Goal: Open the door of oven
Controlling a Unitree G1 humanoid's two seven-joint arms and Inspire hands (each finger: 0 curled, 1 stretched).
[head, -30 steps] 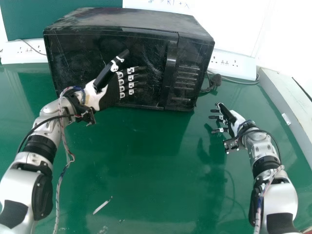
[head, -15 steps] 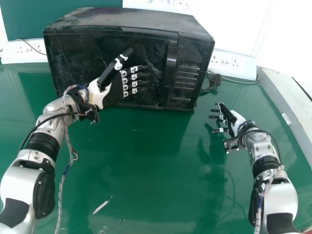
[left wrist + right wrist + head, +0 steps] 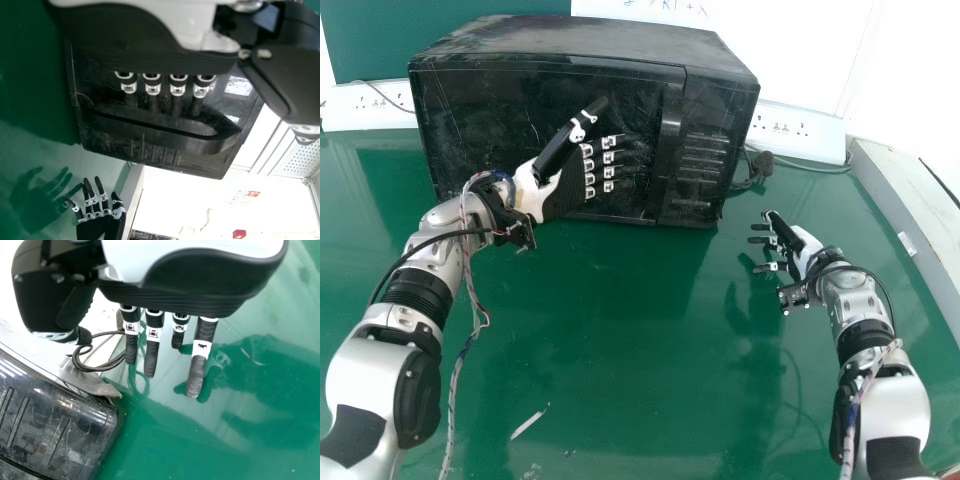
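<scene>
So, green tabletop [image 3: 620, 350]; whiteboard [image 3: 800, 50] behind oven [image 3: 570, 40].

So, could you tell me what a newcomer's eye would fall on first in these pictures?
Probably the big black oven at the back of the green table, its door shut. Next, the robot's left hand, open in front of the door with its fingers pointing toward the handle. The right hand hangs open over the table, to the oven's right.

Your left hand [image 3: 566, 188], fingers straight, is near the desk's [image 3: 620, 350] far edge; your right hand [image 3: 804, 247], fingers relaxed, nearer its right edge.
</scene>
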